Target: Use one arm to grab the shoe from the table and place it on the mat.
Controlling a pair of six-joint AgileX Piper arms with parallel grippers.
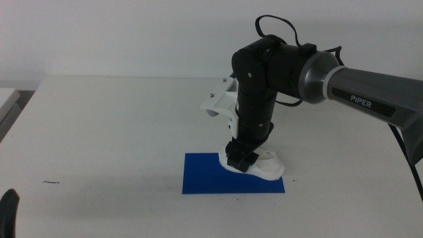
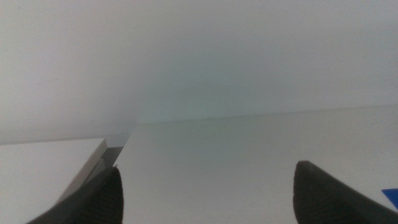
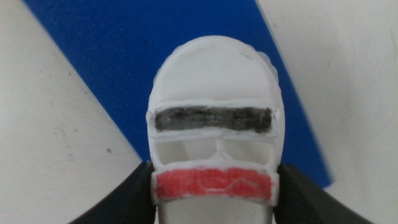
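Shoe point(image 3: 214, 134) on mat point(image 3: 155, 56)

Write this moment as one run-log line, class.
right pincer: shut on shoe, over mat | shoe: partly above mat, contact unclear | left pincer: open, waiting, near table edge

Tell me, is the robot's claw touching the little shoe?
Touching. In the right wrist view the right gripper has a dark jaw pressed against each side of the shoe, no gap showing, above the blue mat.
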